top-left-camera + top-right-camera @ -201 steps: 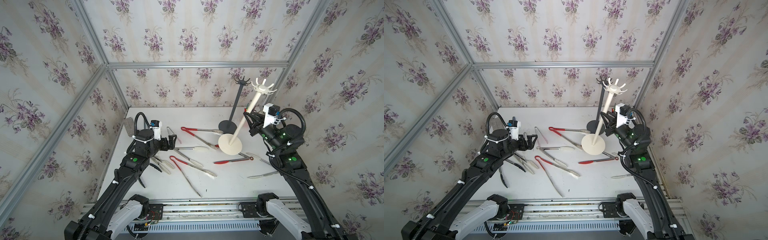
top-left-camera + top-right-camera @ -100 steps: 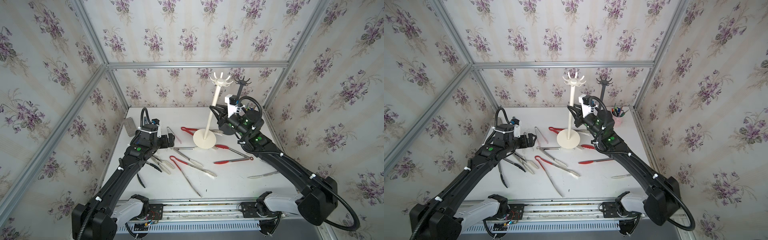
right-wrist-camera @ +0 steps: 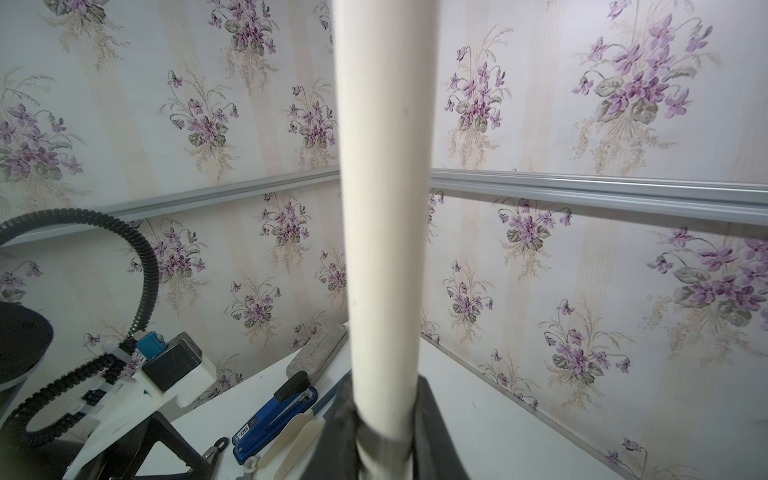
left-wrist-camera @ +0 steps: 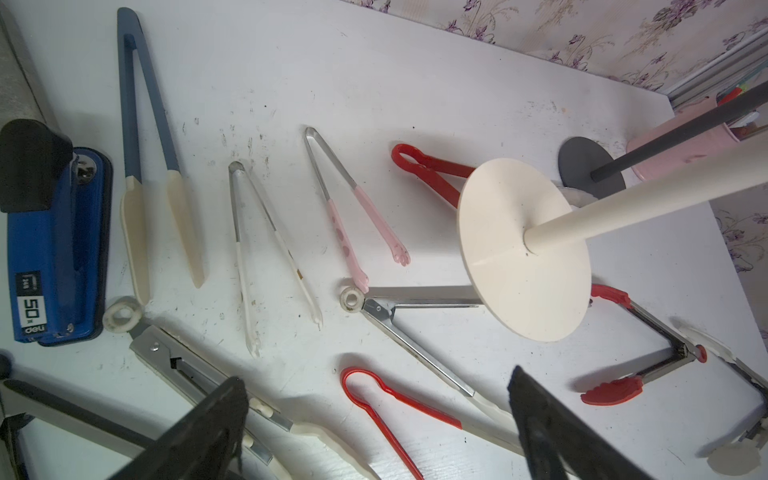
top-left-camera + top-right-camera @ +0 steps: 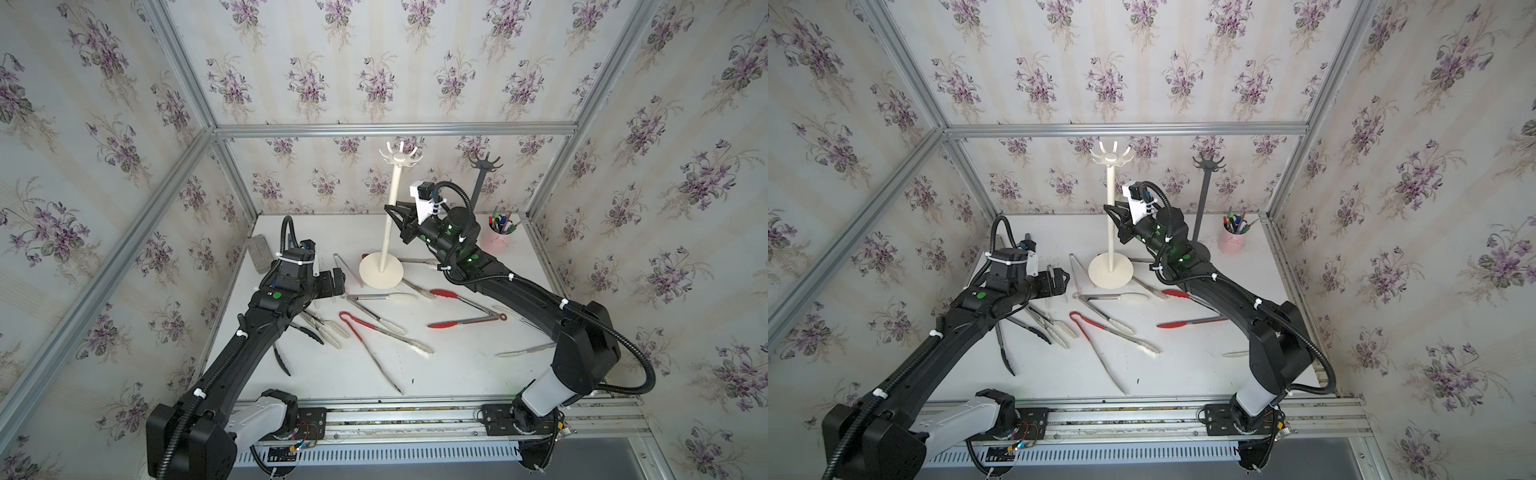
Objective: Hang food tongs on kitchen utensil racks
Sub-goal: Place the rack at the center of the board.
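My left end effector (image 5: 334, 283) hovers wide open and empty over the food tongs (image 5: 451, 323) scattered across the surface (image 5: 457, 374), presumably ready to pick one. Further right, my right end effector (image 5: 397, 218) is clamped on the pole of the cream rack (image 5: 395, 183), probably to place it within reach.

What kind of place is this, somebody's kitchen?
Probably not: it looks like a robot test booth. Floral wallpaper covers a bare aluminium frame, two robot arms are mounted on a rail, and tongs lie scattered beside a white rack on a table.
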Tool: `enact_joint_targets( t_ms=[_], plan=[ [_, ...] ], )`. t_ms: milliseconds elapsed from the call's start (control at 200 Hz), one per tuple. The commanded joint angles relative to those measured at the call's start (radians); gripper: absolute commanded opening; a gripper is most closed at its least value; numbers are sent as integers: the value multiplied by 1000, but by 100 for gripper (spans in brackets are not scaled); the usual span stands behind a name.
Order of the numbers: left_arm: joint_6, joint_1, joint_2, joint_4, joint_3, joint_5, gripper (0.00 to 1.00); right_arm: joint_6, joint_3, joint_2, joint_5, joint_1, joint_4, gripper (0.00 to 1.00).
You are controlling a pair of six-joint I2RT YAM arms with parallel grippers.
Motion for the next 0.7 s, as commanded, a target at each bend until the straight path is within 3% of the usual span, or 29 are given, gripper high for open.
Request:
enact_joint_targets(
  t_ms=[0, 694],
  plan=[
    [0, 2, 4, -2, 8, -1, 99, 37, 18, 20, -15, 11, 148, 0],
    [27, 2, -42, -15, -22, -28, 99, 110, 60, 175, 5, 6, 171, 0]
  ],
)
